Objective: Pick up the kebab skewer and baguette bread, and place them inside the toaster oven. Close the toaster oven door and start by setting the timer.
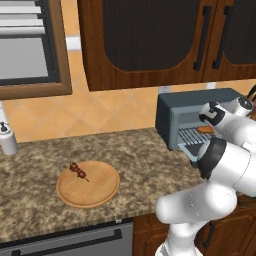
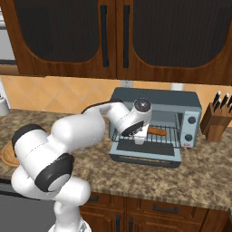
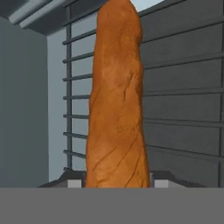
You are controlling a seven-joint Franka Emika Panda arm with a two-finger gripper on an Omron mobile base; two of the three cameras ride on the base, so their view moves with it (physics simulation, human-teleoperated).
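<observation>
One of the 2 foods, the baguette bread [image 3: 116, 100], is pinched in the tool [image 2: 139, 138] over the wire rack inside the toaster oven [image 2: 156, 124], while the kebab skewer [image 1: 77, 171] lies on the wooden plate [image 1: 89, 184] well off to the left on the table [image 1: 125, 150]. To finish this step well, I judge the bread should be lowered flat onto the rack, fully past the dropped toaster oven door [image 2: 147, 156], before the fingers let go, then backed straight out. The arm reaches forward and to the right, its wrist bent down into the oven mouth.
</observation>
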